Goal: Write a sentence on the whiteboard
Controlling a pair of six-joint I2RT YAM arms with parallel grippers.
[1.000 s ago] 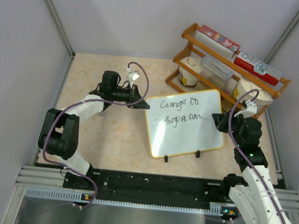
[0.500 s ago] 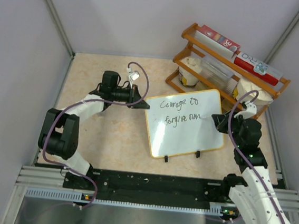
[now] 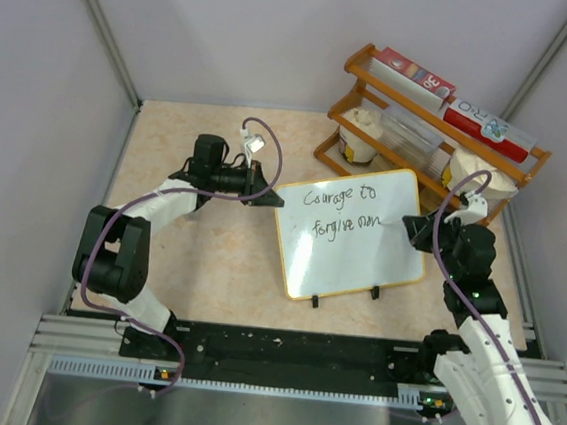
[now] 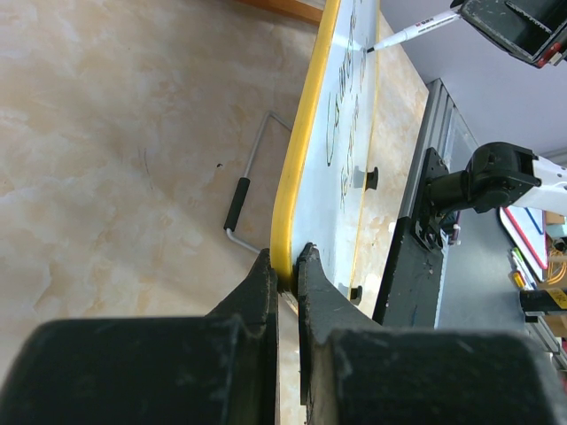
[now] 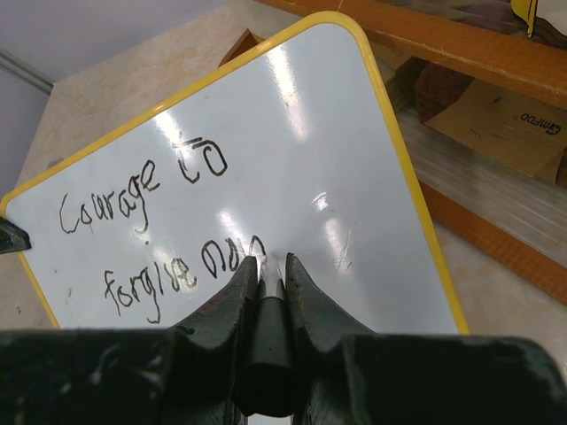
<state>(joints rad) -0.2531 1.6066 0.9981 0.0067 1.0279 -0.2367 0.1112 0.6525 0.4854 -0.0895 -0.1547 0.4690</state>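
Note:
The whiteboard (image 3: 360,255), glossy white with a yellow rim and two black feet, stands tilted in the middle of the table. The sentence (image 3: 339,210) reads "Courage to" above "forgive" and more letters; it also shows in the right wrist view (image 5: 142,190). My left gripper (image 3: 268,197) is shut on the whiteboard's left rim (image 4: 292,190). My right gripper (image 3: 410,228) is shut on a marker (image 5: 266,332), white with a black end. The marker's tip touches the board at the end of the second line (image 4: 409,34).
A wooden rack (image 3: 432,126) with red boxes, a clear box and white tubs stands behind the board at the back right. A wire stand (image 4: 248,181) props the board from behind. Grey walls enclose the table. A black rail (image 3: 280,351) runs along the near edge.
Almost nothing has moved. My right gripper with the marker has shifted very slightly at the end of the second line. My left gripper has held still on the rim.

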